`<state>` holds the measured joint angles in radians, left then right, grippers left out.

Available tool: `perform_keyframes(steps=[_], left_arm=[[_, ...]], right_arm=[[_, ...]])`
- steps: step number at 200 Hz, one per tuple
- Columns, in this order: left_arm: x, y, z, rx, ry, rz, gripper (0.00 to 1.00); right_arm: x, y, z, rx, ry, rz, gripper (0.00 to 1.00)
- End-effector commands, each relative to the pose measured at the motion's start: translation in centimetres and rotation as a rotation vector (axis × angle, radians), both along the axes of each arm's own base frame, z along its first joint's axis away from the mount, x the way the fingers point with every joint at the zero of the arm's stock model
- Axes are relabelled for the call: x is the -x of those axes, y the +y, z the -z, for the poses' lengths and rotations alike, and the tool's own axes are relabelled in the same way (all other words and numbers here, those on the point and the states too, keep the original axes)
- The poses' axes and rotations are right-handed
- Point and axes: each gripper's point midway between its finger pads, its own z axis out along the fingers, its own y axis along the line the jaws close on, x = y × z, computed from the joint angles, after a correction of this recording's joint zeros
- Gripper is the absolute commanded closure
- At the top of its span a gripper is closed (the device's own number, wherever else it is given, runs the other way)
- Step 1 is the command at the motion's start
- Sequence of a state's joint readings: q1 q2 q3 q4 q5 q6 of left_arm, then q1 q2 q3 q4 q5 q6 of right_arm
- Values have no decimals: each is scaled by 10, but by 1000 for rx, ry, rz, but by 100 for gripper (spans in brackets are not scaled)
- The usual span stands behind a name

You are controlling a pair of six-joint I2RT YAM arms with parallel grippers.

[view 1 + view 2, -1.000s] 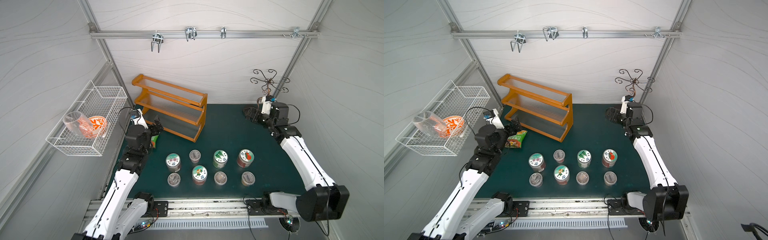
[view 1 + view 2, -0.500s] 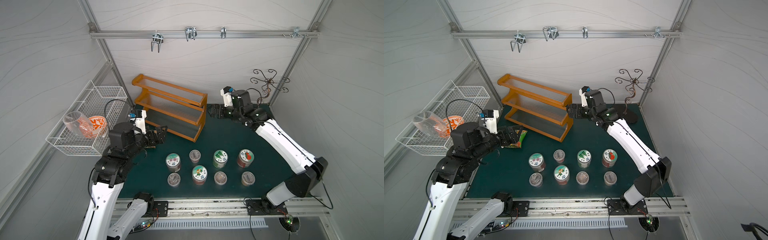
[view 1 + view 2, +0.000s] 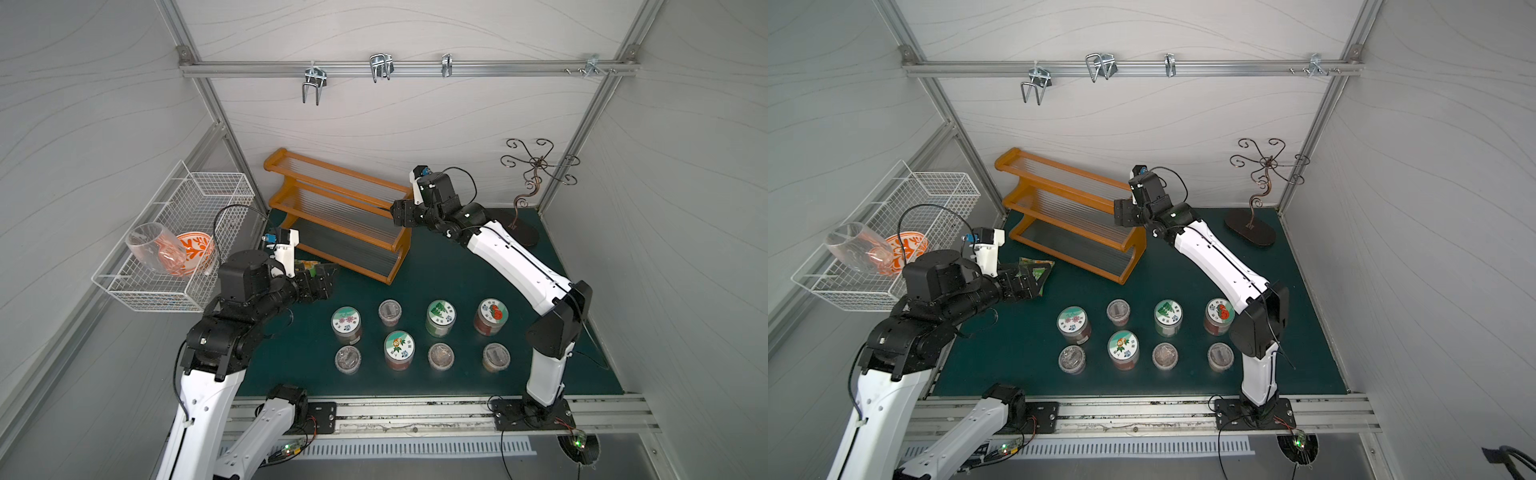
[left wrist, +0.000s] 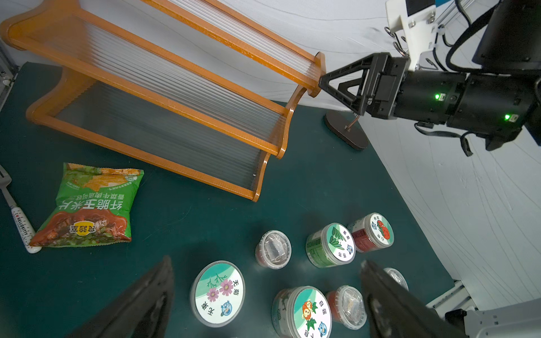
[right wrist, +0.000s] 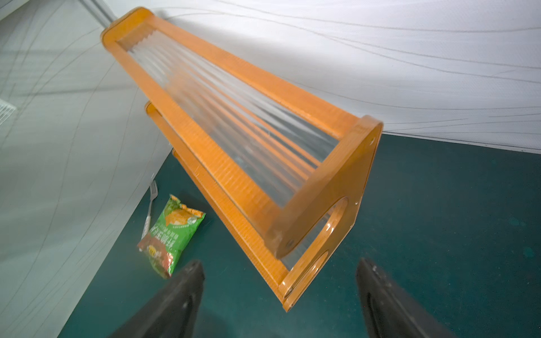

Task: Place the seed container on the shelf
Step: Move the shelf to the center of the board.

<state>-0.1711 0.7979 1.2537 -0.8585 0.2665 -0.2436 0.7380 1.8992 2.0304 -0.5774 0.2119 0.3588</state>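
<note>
Seed containers (image 3: 441, 314), eight lidded jars, are set upright in two rows of four on the green mat (image 3: 449, 270), near of the shelf (image 3: 345, 216) and apart from it. None is held, and none is on the shelf. In the far row, a flower-labelled jar (image 3: 346, 322), a leaf-labelled jar (image 4: 333, 244) and a tomato-labelled jar (image 3: 493, 312) can be made out. A jar with an orange-flower label (image 3: 399, 347) is placed in the near row.

The left gripper (image 4: 266, 263) is held over the left part of the mat, far and left of the flower-labelled jar, with its jaws spread wide and nothing between them. A green snack packet (image 4: 87, 204) and a fork (image 4: 17, 216) are seen lying on the mat just beyond it.

The right gripper (image 5: 279, 263) is brought up to the right end of the shelf's top tier. Its jaws are parted and nothing is grasped. Whether a fingertip touches the wood cannot be told.

A white wire basket (image 3: 183, 232) is hung on the left wall, and a metal hook stand (image 3: 528, 232) is set at the far right.
</note>
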Motion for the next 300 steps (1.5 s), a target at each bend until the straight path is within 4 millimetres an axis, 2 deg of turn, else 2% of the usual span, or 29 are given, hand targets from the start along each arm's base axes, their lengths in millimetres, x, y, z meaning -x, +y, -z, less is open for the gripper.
perform_keyframes(steps=[1,23,49,129,151,191,254,300], left_arm=[[1,0,-18,-7,-70,11,0],[3,2,-18,-14,-77,6,0],[4,3,-19,-18,-83,3,0],[7,2,-16,-16,-84,8,0],[7,2,-14,-14,-77,10,0],[10,1,-11,-16,-72,16,0],[12,1,0,-22,-42,20,0],[14,-1,4,-13,-27,30,0]], right_arm=[[-15,-1,0,32,-35,42,17],[-23,2,6,48,-32,53,19],[-30,0,12,61,-24,72,26],[-45,-24,13,58,-21,122,58],[-49,-33,14,54,-21,135,69],[-57,-54,15,58,-21,170,79],[-68,-88,19,79,-23,215,89],[-67,-123,18,94,-26,260,94]])
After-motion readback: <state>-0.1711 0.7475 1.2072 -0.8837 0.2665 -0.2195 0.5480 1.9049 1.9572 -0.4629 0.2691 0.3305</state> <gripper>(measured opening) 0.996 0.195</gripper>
